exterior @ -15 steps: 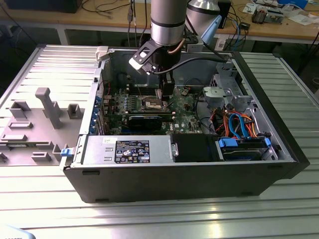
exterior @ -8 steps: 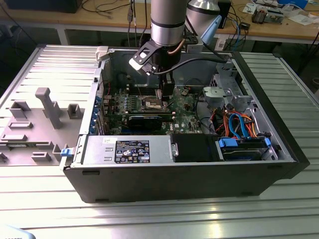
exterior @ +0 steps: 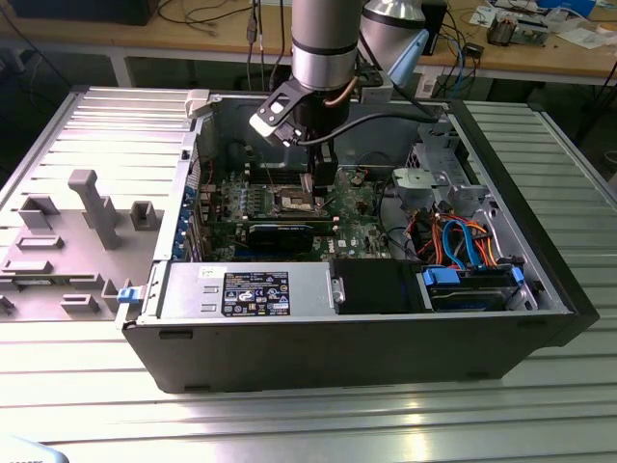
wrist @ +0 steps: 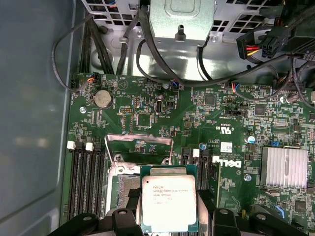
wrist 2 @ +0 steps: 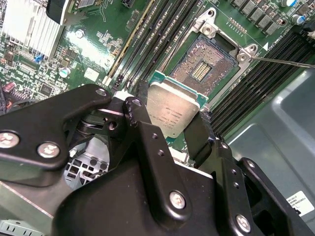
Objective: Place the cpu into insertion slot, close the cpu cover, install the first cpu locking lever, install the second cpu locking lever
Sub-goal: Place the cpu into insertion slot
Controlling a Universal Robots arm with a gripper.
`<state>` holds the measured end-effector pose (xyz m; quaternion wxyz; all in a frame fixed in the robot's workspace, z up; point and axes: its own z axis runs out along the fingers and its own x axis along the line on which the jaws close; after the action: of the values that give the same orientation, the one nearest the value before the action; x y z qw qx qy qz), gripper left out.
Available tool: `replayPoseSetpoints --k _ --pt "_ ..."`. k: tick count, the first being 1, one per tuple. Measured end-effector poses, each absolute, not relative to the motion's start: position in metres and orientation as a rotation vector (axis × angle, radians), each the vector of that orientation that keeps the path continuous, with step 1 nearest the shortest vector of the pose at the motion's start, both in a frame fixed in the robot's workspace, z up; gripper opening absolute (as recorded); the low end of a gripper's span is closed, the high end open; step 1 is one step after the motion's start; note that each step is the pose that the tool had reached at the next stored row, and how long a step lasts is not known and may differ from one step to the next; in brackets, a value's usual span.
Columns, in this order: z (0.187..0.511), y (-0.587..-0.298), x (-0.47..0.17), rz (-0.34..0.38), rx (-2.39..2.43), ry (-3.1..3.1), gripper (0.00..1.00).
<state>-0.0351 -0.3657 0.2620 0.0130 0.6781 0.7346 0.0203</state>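
The claw [wrist 2: 169, 127], clamped on the edges of the cpu [wrist 2: 172, 109], holds it level just short of the bared insertion slot [wrist 2: 204, 69], at twelve o'clock from the graphics card [exterior: 280, 233] in the exterior view, likely for square seating.

Hangs vertical on the silver arm [exterior: 323, 43] in the exterior view, wrist bent to aim the gripper [exterior: 320, 185] straight down. Pinches the cpu [wrist 2: 172, 110] flat by two opposite edges between black fingers [wrist 2: 147, 137] in both wrist views, jaws closed on it.
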Motion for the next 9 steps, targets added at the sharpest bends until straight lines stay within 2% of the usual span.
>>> replayPoseSetpoints --k 9 --pt "0.2597 -0.3657 -0.0351 0.063 2.113 2.289 0.54"
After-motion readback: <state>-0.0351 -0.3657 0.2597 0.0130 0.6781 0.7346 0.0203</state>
